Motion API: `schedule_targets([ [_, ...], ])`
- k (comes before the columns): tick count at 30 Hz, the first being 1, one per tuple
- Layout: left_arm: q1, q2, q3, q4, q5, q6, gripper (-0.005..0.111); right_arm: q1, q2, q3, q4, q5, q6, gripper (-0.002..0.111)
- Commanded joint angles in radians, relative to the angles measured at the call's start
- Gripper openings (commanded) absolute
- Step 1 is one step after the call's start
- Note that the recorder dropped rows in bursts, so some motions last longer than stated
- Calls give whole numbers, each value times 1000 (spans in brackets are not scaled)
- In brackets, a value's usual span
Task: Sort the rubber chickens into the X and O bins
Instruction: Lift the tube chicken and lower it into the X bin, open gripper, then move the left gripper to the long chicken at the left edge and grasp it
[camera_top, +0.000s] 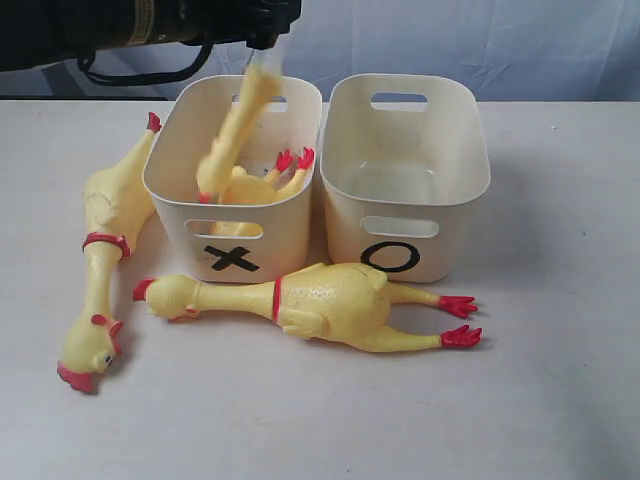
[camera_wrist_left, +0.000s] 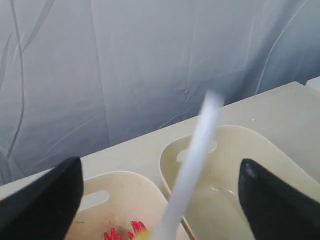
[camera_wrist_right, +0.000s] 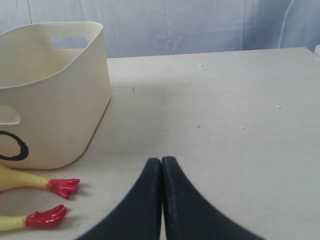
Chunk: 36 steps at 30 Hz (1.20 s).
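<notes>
My left gripper (camera_wrist_left: 160, 202) is open above the X bin (camera_top: 180, 215), its fingers (camera_wrist_left: 45, 200) spread wide. Between them, touching neither, runs the blurred white tube (camera_wrist_left: 192, 160) of the chicken headpiece (camera_top: 232, 130), which slants down into the X bin. A second chicken lies in that bin, red feet (camera_top: 292, 160) up. One large chicken (camera_top: 100, 250) lies left of the X bin. Another (camera_top: 325, 305) lies in front of both bins. The O bin (camera_top: 455, 215) holds nothing. My right gripper (camera_wrist_right: 161, 162) is shut with nothing in it, low over the table right of the O bin (camera_wrist_right: 60, 100).
The front chicken's red feet (camera_wrist_right: 62, 186) lie well away from my right gripper. The black left arm (camera_top: 150, 25) stretches across the top left. A blue-grey curtain (camera_top: 520, 40) hangs behind the table (camera_top: 560, 380).
</notes>
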<state>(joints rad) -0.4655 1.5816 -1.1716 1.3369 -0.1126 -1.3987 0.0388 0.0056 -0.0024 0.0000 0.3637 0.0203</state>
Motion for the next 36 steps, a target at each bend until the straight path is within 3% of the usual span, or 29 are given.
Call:
schedule_targets([
  [1,5,-2,-6,-10,-35,-31,86,3,-6,2,0,-2,0,0],
  [4,5,-2,-3,129,-96,-34,85,3,-6,2,0,-2,0,0],
  [5,5,-9,3,193,-51,-64,85,3,-6,2,0,-2,0,0],
  [8,5,-45,42,179,204,-111,85,3,-6,2,0,-2,0,0],
  [11,5,-74,76,85,445,-45,85,3,-6,2,0,-2,0,0],
  [16,29,-84,87,-280,744,403,85,3,-6,2,0,-2,0,0],
  [19,94,-83,87,-625,737,674,82,3,-6,2,0,-2,0,0],
  [23,183,-54,87,-919,780,918,79,3,-6,2,0,-2,0,0],
  [29,227,1,87,-966,841,978,79,3,-6,2,0,-2,0,0],
  [36,227,64,87,-1080,608,991,79,3,-6,2,0,-2,0,0],
])
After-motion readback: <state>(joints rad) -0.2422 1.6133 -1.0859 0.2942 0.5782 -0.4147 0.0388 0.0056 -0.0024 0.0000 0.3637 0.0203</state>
